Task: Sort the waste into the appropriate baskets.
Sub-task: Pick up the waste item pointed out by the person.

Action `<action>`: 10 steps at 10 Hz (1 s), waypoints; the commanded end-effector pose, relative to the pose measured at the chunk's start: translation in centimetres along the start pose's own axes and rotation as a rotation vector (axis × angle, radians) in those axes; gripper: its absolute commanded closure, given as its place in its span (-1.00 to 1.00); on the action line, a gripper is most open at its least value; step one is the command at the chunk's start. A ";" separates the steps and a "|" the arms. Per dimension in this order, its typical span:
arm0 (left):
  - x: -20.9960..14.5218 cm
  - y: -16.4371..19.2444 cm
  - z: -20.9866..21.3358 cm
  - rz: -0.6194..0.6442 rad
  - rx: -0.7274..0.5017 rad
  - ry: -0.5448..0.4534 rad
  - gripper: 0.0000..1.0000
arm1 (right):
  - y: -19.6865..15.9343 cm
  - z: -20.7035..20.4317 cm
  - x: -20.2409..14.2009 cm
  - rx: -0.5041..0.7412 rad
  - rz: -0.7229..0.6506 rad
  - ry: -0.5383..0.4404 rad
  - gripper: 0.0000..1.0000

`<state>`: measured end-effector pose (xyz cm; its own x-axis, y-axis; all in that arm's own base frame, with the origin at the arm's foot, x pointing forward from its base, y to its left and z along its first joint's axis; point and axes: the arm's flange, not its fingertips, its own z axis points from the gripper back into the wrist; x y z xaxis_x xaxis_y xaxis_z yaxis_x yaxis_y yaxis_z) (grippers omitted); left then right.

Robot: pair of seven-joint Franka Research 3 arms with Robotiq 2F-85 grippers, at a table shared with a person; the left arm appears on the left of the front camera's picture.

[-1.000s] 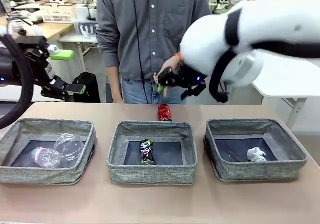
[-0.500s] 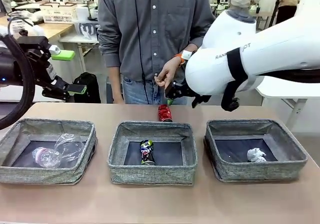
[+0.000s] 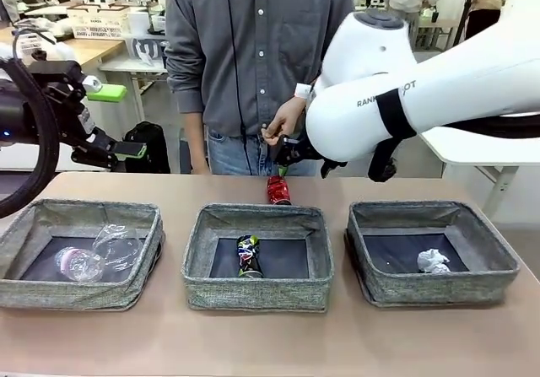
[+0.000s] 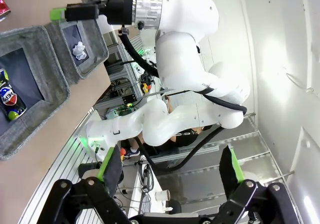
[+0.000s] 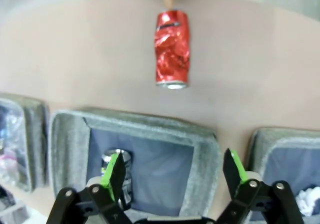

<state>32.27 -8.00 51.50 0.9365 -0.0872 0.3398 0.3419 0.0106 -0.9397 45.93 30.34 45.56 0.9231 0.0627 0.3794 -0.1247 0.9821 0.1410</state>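
Note:
A crushed red can (image 3: 278, 189) lies on the table behind the middle basket (image 3: 256, 296); in the right wrist view the red can (image 5: 171, 56) lies ahead of my open, empty right gripper (image 5: 174, 171). My right gripper (image 3: 285, 159) hangs just above the can, largely hidden by its arm. A person's hand (image 3: 283, 127) is beside it. The black printed can (image 3: 246, 255) lies in the middle basket. The clear bottle and cup (image 3: 89, 257) lie in the left basket (image 3: 80, 293), the paper ball (image 3: 433, 261) in the right basket (image 3: 439, 290). My left gripper (image 3: 118, 121) is open high at left.
The person stands at the table's far edge behind the red can. In the left wrist view, my left gripper (image 4: 170, 166) is open, with the basket (image 4: 37, 81) holding the black can (image 4: 10, 99) far off. Bare table runs in front of the baskets.
My right arm has swung round and its gripper has come down closer over the red can. The person's hand has drawn up a little. The left arm has not moved.

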 end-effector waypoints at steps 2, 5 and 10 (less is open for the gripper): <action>-0.5 0.0 -0.2 -0.020 -0.022 -0.006 -1.00 | 4.0 -4.7 6.6 -0.082 -0.058 0.051 -1.00; -0.5 0.0 -0.2 -0.020 -0.022 -0.006 -1.00 | 3.2 -8.5 11.1 -0.106 -0.081 0.059 -1.00; -0.5 0.0 -0.2 -0.020 -0.022 -0.006 -1.00 | 3.0 -11.5 8.1 -0.135 -0.082 0.103 -1.00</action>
<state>32.26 -7.99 51.50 0.9365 -0.0875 0.3397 0.3418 0.0100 -0.9397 58.46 36.84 38.76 0.9603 0.0265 0.2776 -0.0425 0.9978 0.0517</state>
